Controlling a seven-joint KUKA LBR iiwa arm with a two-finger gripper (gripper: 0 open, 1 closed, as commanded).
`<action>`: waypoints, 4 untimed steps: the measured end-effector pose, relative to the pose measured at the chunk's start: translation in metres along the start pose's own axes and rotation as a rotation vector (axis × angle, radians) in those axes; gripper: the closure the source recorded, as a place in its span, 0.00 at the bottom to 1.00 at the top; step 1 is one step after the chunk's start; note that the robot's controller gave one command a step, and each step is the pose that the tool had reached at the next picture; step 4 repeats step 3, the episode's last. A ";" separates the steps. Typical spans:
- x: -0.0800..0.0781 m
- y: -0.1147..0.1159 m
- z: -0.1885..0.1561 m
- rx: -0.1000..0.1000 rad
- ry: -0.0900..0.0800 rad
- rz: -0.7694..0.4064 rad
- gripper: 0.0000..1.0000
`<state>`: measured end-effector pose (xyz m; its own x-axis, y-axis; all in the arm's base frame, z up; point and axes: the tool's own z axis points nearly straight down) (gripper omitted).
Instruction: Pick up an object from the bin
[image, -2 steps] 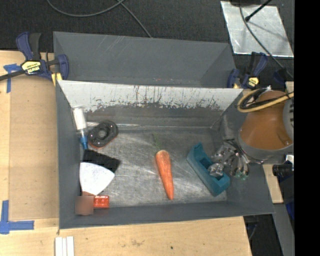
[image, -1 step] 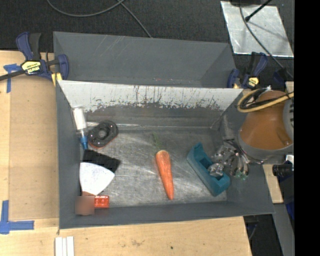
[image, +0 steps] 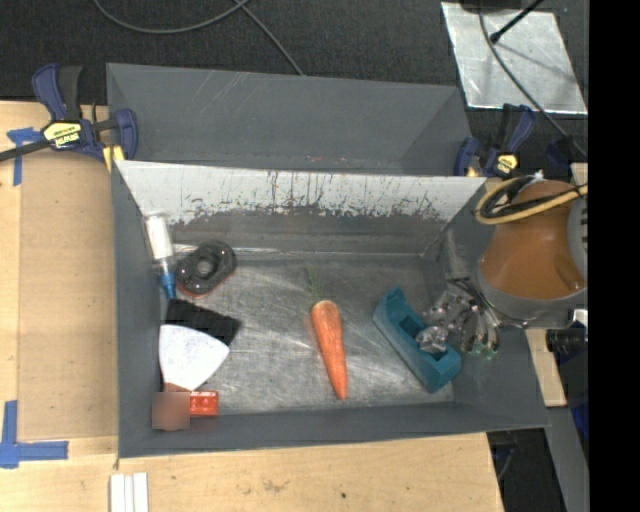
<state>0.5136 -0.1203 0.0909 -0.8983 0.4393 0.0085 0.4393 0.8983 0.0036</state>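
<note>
My gripper hangs low at the bin's right side, its metal fingers right over the near end of a teal plastic piece that lies slanted on the floor. Whether the fingers touch or enclose that piece is unclear. An orange carrot lies a little to the left of the teal piece, pointing toward the front wall.
At the left side sit a dark round disc, a white and blue tube, a black and white wedge-shaped item and a small red and brown block. The arm's orange cover stands over the bin's right wall.
</note>
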 end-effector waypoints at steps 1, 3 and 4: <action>0.003 0.000 -0.016 0.002 0.009 -0.002 1.00; 0.001 -0.001 -0.055 0.004 -0.008 -0.004 1.00; 0.001 -0.001 -0.055 0.004 -0.008 -0.004 1.00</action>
